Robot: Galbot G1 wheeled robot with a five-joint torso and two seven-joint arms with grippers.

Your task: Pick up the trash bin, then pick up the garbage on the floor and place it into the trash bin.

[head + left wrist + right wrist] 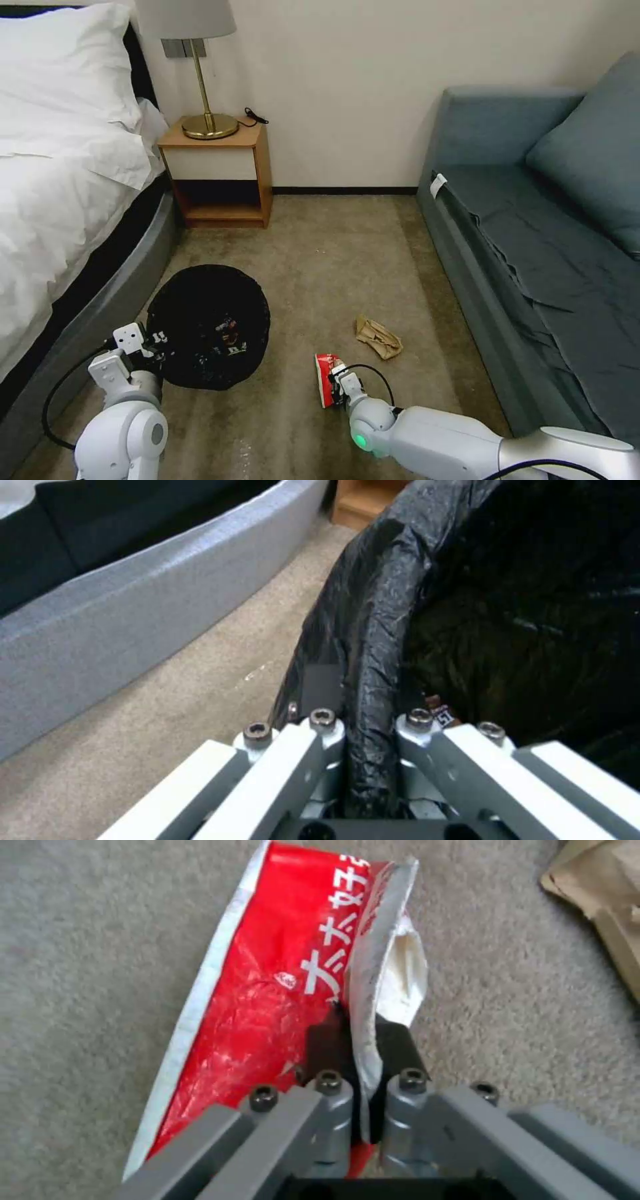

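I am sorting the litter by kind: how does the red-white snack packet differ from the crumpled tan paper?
The red-white snack packet is glossy and printed; the crumpled tan paper is dull and plain. The packet is pinched in the right hand; the paper lies free, nearer the sofa. The packet is long and flat; the paper is wrinkled. Both are over the carpet, outside the black bin.

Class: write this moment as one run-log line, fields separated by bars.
left gripper: shut on trash bin rim | right gripper: shut on red-white snack packet at the carpet | crumpled tan paper: on carpet
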